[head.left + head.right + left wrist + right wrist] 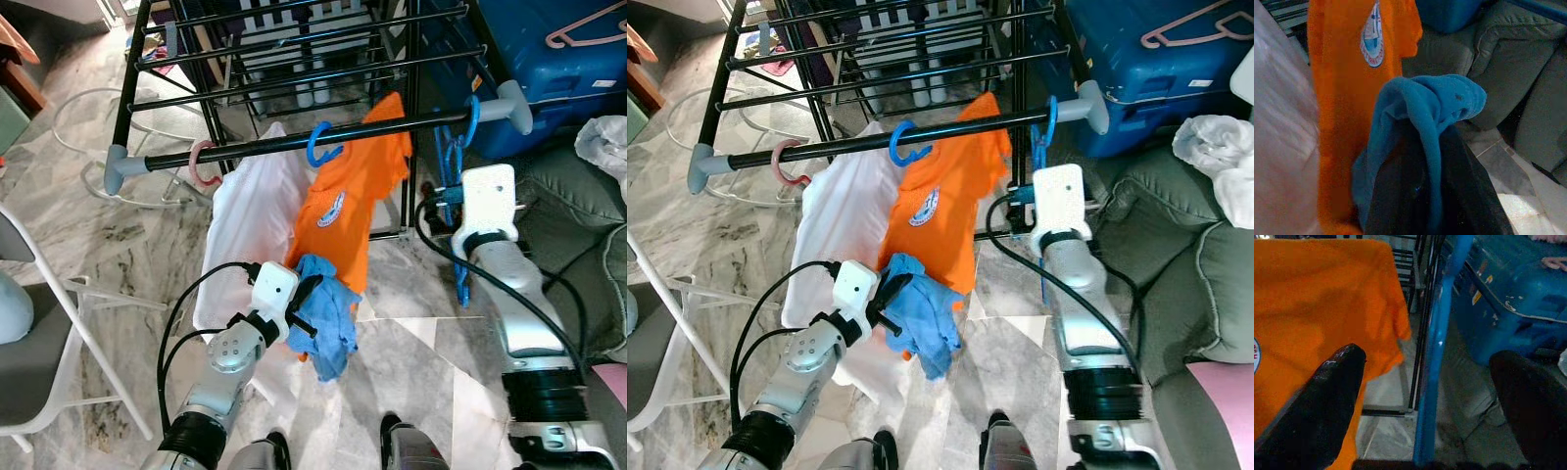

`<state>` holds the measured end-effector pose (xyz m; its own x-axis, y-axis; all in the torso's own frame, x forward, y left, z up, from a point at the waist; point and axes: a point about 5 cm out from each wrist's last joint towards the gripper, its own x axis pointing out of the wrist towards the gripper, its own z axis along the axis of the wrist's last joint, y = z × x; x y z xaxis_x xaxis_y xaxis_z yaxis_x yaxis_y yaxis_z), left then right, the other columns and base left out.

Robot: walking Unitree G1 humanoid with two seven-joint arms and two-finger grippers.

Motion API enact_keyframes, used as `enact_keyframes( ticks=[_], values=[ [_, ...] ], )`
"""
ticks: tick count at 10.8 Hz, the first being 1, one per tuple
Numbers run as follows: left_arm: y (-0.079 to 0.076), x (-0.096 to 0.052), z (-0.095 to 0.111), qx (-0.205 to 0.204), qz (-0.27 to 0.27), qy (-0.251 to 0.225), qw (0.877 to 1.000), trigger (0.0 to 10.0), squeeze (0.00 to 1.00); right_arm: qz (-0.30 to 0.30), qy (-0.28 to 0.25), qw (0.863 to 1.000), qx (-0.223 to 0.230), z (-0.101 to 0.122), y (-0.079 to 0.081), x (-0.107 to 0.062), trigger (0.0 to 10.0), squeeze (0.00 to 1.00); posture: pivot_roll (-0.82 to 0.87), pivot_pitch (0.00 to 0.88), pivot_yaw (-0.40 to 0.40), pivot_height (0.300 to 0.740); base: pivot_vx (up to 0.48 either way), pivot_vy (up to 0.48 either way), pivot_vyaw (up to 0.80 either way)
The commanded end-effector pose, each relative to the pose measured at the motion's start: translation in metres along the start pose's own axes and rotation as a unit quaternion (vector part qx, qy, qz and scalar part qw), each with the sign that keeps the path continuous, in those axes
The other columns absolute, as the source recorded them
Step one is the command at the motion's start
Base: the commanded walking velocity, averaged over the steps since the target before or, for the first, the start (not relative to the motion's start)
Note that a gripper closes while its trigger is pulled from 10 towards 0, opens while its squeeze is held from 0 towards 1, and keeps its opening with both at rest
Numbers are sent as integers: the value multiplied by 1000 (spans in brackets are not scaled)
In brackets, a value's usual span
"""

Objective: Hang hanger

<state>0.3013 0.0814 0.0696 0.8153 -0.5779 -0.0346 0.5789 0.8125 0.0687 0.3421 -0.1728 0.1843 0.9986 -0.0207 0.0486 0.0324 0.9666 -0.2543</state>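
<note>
On the black rail (294, 142) of the drying rack, a blue hanger (460, 147) hooks near the right end cap, hanging down just in front of the right gripper (1430, 396), whose fingers (1327, 396) stand wide apart with the hanger's blue bar between them, not clamped. Beside it hang an orange shirt (353, 196) on a blue hook and a white garment (250, 225) on a pink hook. Lower down, the left gripper (309, 299) has its fingers closed on a crumpled blue cloth (328, 313).

Black rail (294, 144) carries 3 hooks: pink hanger (203, 163), blue hanger (321, 145), blue hanger (468, 122).
</note>
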Motion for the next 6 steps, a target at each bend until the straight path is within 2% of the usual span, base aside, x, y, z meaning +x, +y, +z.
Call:
enact_keyframes(
  ticks=[1,3,4,5,6],
  values=[
    [1,-3,-3,3,-3,6,1000,10000,0,10,-6,1000,3,6,5,0,10000,1000,-190,207,167,740,0,0,0],
    [0,-2,-4,1,-5,7,1000,10000,0,18,0,1000,1,9,14,6,10000,1000,-193,208,168,740,0,0,0],
    [-1,-2,-4,1,-6,7,1000,10000,0,24,3,1000,2,11,21,10,10000,937,-194,206,169,740,0,0,0],
    [-2,-2,-4,1,-8,7,1000,10000,0,22,10,1000,-3,12,25,13,10000,55,-193,206,167,740,0,0,0],
    [-2,-2,-5,1,-9,8,1000,10000,0,26,14,1000,-2,12,27,13,9725,0,-194,207,166,740,0,0,0]
  ],
)
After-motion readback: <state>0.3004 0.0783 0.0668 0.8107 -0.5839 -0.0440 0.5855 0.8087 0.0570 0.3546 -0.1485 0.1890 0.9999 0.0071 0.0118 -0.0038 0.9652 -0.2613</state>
